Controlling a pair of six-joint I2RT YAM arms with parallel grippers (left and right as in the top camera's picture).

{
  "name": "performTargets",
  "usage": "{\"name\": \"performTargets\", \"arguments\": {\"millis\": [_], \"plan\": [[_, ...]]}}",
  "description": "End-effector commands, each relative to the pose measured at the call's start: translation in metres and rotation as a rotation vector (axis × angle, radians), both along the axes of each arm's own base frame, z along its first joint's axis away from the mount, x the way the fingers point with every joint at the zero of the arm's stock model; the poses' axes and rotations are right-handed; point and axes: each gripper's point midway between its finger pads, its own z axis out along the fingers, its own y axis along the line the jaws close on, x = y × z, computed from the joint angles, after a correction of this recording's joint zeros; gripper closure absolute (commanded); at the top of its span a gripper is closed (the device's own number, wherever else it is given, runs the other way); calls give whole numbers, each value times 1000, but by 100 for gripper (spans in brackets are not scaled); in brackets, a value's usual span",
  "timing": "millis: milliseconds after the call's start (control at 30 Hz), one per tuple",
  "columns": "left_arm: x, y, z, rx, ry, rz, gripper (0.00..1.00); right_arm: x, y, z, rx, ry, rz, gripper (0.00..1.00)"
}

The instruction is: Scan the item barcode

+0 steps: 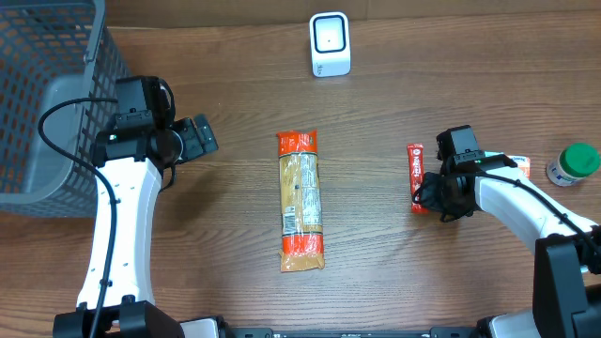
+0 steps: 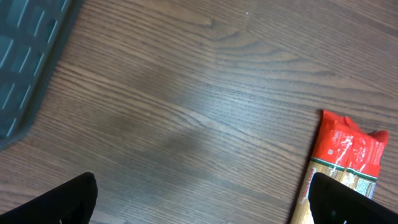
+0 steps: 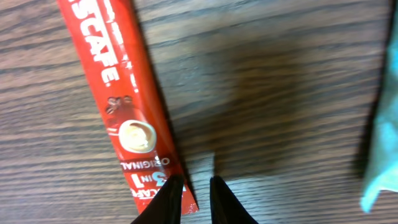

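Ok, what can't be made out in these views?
- Coffee stick barcode: none visible; overhead too small, right wrist shows only the printed front.
- Right gripper: grip unclear in right wrist view; jaws nearly closed, one covering the stick's corner.
- Pasta packet: cut off in left wrist view; print too small overhead.
- Orange-white pack: mostly hidden behind right arm, overhead.

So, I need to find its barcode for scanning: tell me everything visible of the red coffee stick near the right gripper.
The coffee stick is a slim, glossy red sachet with white lettering, a coffee-cup picture and "3 in 1 Original". It lies flat on the wooden table, printed face up, pointing away from the robot. No barcode shows. The right gripper, fingers nearly together, sits at its near end, one finger overlapping a corner; whether it grips is unclear.
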Motion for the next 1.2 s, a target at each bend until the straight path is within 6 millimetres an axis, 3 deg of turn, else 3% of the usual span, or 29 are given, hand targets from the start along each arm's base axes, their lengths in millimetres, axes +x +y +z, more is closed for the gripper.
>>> {"name": "performTargets", "arguments": {"millis": [0,67,133,300,500,600,733,833,1167], "plan": [[4,-5,3,-19,-21,-15,0,-4,13,0,67,16,11,82],[5,-13,3,-88,-27,9,0,-4,16,1,88,19,15,79],[-11,-36,-4,-212,41,-31,0,-5,18,1,100,22,17,79],[-30,-99,7,-373,15,-530,0,-4,19,1,102,18,17,78],[-80,-143,25,-535,-14,-945,4,6,20,3,106,-25,20,78],[-102,-159,39,-621,-66,-1089,15,10,21,4,110,-39,20,78],[-121,-166,47,-668,-76,-1178,47,12,21,4,109,-52,36,78],[-133,-166,47,-698,-25,-1174,96,14,22,5,98,-73,110,78],[-136,-164,41,-688,6,-1169,96,22,23,9,99,-108,134,79]]}}
